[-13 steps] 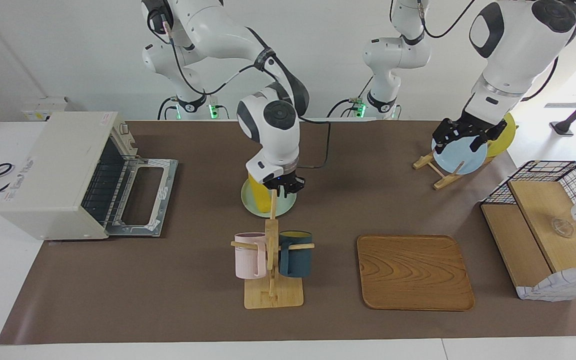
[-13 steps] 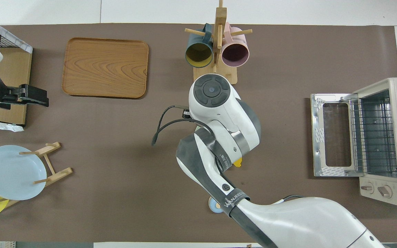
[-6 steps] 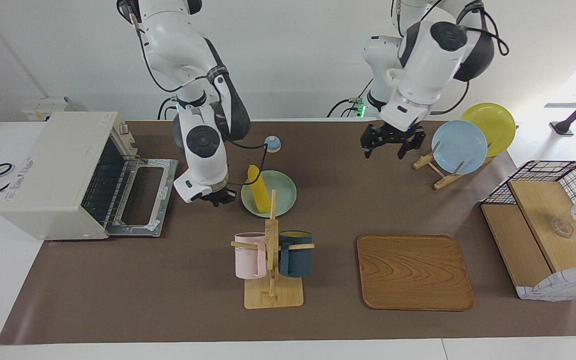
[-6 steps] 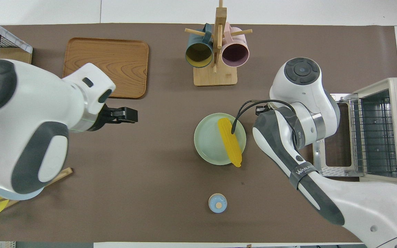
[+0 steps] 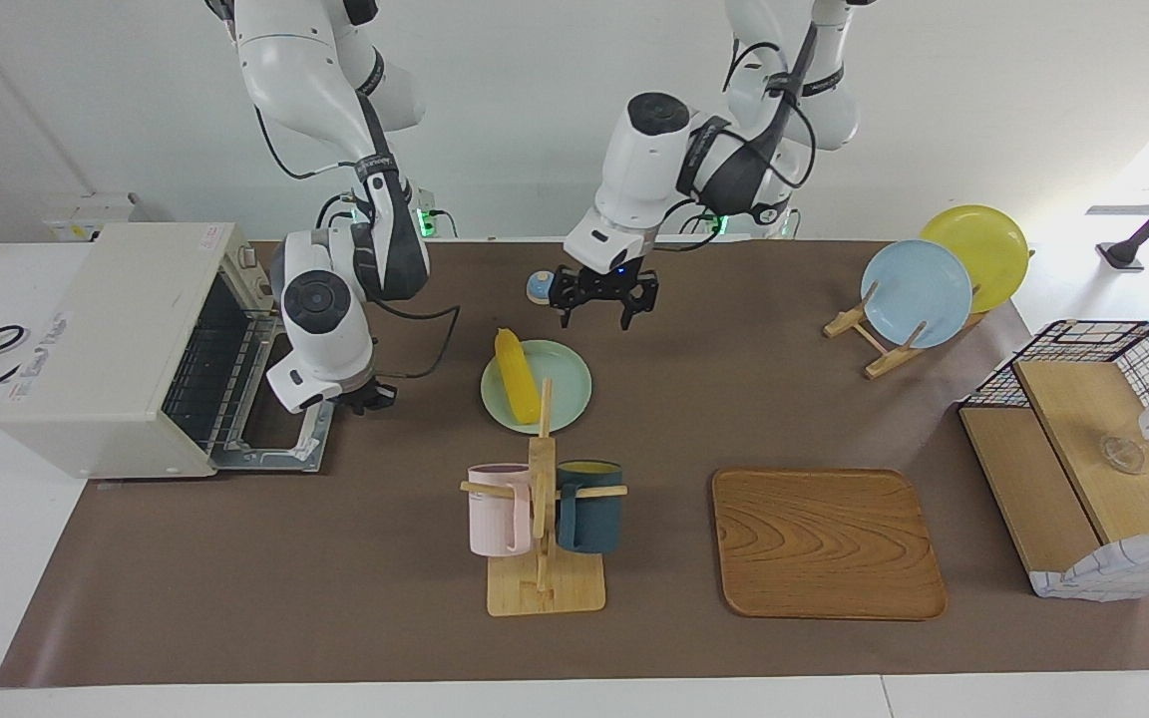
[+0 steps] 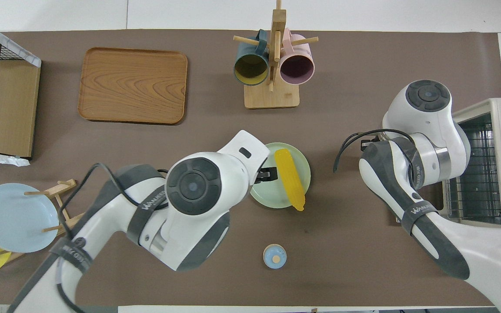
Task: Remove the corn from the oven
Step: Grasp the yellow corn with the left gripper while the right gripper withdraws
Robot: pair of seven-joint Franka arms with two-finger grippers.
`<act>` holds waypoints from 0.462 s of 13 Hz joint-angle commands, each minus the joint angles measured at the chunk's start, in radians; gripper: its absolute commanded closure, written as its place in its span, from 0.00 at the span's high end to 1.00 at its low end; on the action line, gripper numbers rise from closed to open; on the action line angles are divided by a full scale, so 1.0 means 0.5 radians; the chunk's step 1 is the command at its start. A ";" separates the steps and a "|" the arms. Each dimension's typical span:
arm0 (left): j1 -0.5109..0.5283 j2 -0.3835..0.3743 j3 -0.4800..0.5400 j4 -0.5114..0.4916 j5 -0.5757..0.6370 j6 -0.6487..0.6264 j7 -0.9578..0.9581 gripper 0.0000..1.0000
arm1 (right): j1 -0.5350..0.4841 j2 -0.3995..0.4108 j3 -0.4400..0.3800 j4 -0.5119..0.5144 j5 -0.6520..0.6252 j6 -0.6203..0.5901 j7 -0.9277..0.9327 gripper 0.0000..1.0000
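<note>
The yellow corn (image 5: 516, 374) lies on a pale green plate (image 5: 565, 394) near the middle of the table, outside the oven; it also shows in the overhead view (image 6: 289, 184). The off-white oven (image 5: 106, 339) stands at the right arm's end with its door (image 5: 285, 404) dropped open and its rack bare. My right gripper (image 5: 367, 397) hangs low over the edge of the oven door, apart from the corn. My left gripper (image 5: 602, 304) is open and empty, raised over the table beside the plate's edge toward the left arm's end.
A small blue round knob (image 5: 540, 287) lies nearer to the robots than the plate. A mug rack (image 5: 540, 519) with a pink and a dark mug stands farther out. A wooden tray (image 5: 827, 543), a plate rack (image 5: 919, 294) and a wire-and-wood basket (image 5: 1093, 449) are toward the left arm's end.
My right gripper moved from over the green plate to the oven door. My left gripper swung from near the basket to the middle, beside the plate.
</note>
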 commanded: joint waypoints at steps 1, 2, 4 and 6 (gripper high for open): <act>-0.057 0.376 0.045 0.388 -0.025 0.032 -0.059 1.00 | -0.062 -0.082 0.024 -0.161 -0.043 0.117 -0.060 0.00; -0.063 0.487 0.045 0.480 -0.022 0.053 -0.062 1.00 | -0.081 -0.085 0.027 -0.191 -0.043 0.160 -0.066 0.00; -0.115 0.601 0.048 0.527 0.005 0.145 -0.059 1.00 | -0.118 -0.085 0.024 -0.207 -0.043 0.179 -0.179 0.00; -0.173 0.657 0.051 0.491 0.008 0.225 -0.059 1.00 | -0.173 -0.085 0.024 -0.186 -0.080 0.148 -0.263 0.00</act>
